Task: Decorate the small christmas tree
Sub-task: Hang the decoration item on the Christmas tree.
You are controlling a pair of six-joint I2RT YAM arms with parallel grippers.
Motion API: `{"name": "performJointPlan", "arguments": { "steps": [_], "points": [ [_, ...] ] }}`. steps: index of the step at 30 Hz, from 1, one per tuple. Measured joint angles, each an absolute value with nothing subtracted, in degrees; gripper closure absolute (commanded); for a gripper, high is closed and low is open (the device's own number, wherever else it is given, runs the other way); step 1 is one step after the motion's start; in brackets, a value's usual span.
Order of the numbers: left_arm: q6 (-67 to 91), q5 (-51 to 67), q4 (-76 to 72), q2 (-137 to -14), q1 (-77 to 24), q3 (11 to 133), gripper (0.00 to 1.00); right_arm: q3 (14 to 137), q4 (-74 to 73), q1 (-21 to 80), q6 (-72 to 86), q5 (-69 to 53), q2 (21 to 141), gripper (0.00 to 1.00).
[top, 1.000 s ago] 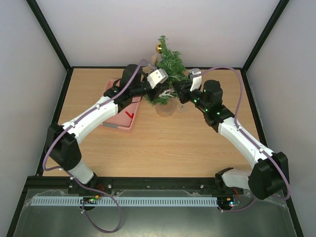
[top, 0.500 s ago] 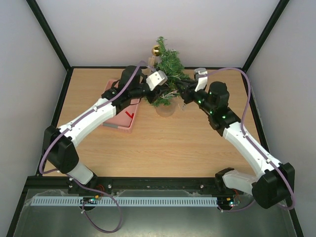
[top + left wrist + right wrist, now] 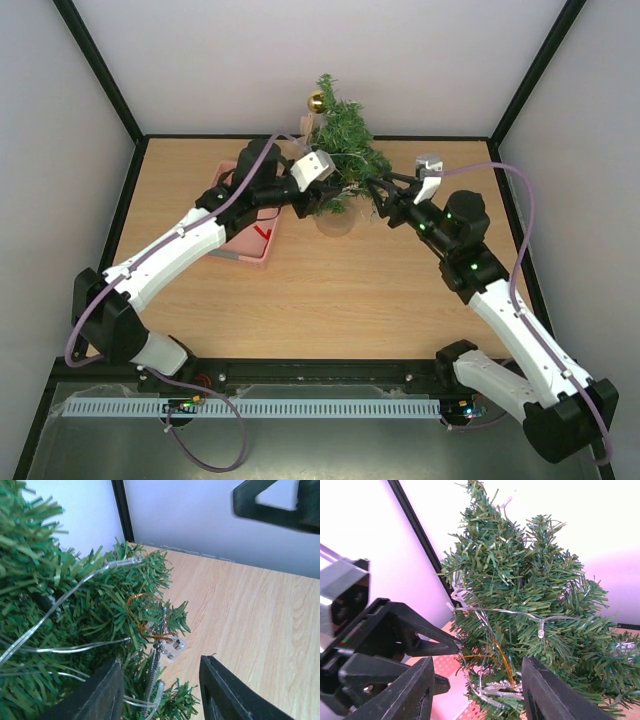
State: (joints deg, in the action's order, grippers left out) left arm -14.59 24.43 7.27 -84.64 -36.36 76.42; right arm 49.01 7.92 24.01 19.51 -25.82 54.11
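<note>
The small christmas tree (image 3: 342, 140) stands at the table's back middle on a pale round base (image 3: 335, 220), with a thin pale light string through its branches. A gold ball (image 3: 315, 101) hangs near its top. A silver ornament (image 3: 161, 635) on a gold thread hangs from a low branch; it also shows in the right wrist view (image 3: 512, 687). My left gripper (image 3: 320, 198) is open against the tree's lower left, its jaws (image 3: 160, 695) on either side of that branch. My right gripper (image 3: 385, 200) is open and empty just right of the tree (image 3: 530, 595).
A pink tray (image 3: 240, 225) lies left of the tree under my left arm, with a small red piece (image 3: 262, 232) in it. Black frame posts and white walls close the back and sides. The two grippers face each other across the tree.
My right arm has drawn back to the right, away from the tree, jaws open. My left arm has shifted slightly left and lower. The gold ball moved a little left.
</note>
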Motion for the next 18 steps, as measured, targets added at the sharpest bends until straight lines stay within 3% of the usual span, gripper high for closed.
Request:
{"name": "performJointPlan", "arguments": {
  "steps": [7, 15, 18],
  "points": [
    [-13.76, 25.47, 8.14, -86.94, -36.49, 76.55, 0.67, 47.22, 7.9, 24.01, 20.84, -26.3, 49.39, 0.53],
    [-13.02, 25.02, 9.32, -91.72, -36.97, 78.96, 0.68, 47.07, 7.88, 24.01, 21.08, -27.33, 48.42, 0.53],
    [-12.88, 24.43, 9.63, -92.73, -37.15, 79.94, 0.74, 47.07, 7.9, 24.01, 21.06, -27.68, 48.18, 0.53]
  ]
}}
